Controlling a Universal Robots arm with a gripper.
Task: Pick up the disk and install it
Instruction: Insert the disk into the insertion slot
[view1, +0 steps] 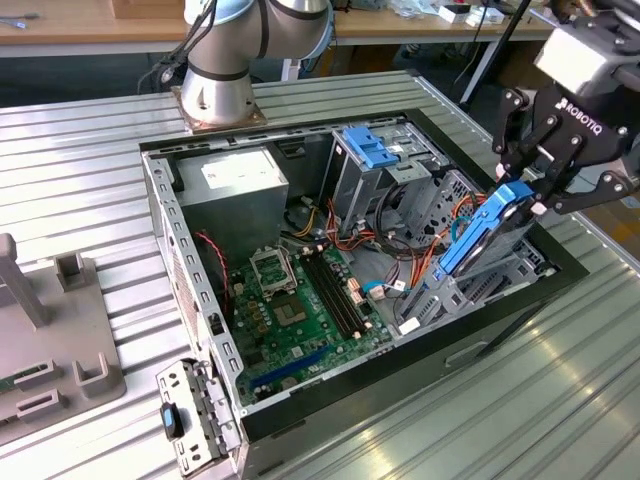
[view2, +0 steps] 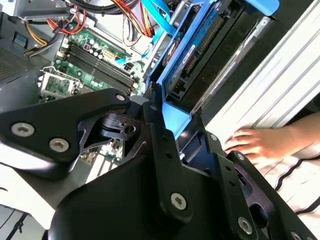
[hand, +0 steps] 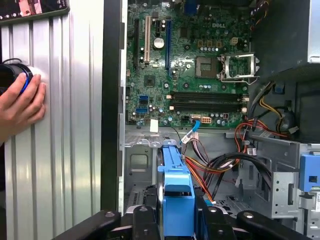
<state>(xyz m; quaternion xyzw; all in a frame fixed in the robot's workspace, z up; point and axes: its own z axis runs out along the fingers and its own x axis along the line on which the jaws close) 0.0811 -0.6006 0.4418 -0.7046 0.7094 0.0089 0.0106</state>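
Clamping the tilted disk (view1: 480, 240), the end effector (view1: 528, 192) hangs beside orange cables (hand: 207, 172).

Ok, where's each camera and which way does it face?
Exterior view: off-arm, looking down into the open black computer case; arm base and gripper holding the blue-framed grey metal disk show.
Second wrist view: wrist-mounted, faces along gripper to disk.
First wrist view: wrist-mounted, faces over disk to green motherboard.
Both wrist views share a person's hand.
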